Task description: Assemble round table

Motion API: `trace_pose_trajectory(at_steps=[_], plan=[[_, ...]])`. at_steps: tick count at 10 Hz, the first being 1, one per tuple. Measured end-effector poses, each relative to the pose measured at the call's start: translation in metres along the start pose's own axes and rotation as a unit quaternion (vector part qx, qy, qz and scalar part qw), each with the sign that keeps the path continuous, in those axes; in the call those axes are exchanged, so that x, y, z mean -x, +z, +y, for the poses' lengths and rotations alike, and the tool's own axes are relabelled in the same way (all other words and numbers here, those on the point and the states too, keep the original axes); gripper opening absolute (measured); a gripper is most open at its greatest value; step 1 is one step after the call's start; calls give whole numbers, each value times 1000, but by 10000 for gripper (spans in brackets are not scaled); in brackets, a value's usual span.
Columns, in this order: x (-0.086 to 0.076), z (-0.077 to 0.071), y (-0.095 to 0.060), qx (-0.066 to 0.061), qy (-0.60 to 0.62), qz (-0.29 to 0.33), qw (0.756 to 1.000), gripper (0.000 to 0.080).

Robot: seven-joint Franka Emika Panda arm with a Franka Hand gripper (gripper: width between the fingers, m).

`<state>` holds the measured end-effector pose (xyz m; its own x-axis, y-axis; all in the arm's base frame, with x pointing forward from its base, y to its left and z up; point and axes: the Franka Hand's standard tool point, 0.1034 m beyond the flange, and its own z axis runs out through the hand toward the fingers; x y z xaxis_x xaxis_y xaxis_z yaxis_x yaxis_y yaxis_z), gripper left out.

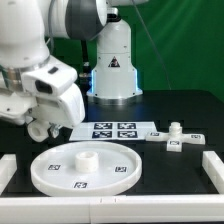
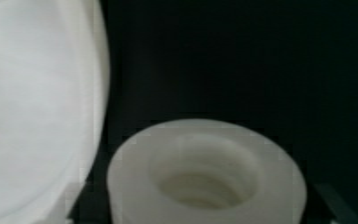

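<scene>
Franka arm at work on a round table: the tool (image 1: 40, 128) hangs low over the black counter (image 1: 170, 178) at the exterior view's left, its jaws part-way apart and, as far as the wrist view shows, clamped on the cylinder post (image 2: 201, 165). The post shows end-on to the wrist camera with its hollow mouth facing the lens, but its long axis appears to run across the tool's own line of reach.

The large rimmed round disc (image 1: 50, 166) lies flat just beside the tool, toward the exterior view's right and nearer that camera. The post is off the disc's edge, not above it. The raised hub (image 1: 88, 155) at the disc's middle looks like the seat, but the coming move likely turns on lowering the post to the counter beside the disc and letting go.

The four-armed cross piece (image 1: 176, 142) rests well apart at the exterior view's right, past the marker board (image 1: 115, 130). The counter between tool and hub is open; the disc's rim is the one lip between them.
</scene>
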<state>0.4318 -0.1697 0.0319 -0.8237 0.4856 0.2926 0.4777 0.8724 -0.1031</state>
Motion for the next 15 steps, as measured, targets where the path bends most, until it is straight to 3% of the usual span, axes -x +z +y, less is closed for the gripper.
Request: trace_pose_trajectory(at_steps=[3, 9, 10, 11, 13, 15], plan=[[6, -9, 22, 1, 9, 18, 1000, 409], [7, -13, 25, 2, 16, 21, 1000, 409], [7, -13, 25, 2, 16, 21, 1000, 588], [7, -13, 25, 2, 16, 21, 1000, 631], [7, -13, 22, 2, 30, 15, 999, 644], [10, -14, 4, 4, 37, 0, 999, 649]])
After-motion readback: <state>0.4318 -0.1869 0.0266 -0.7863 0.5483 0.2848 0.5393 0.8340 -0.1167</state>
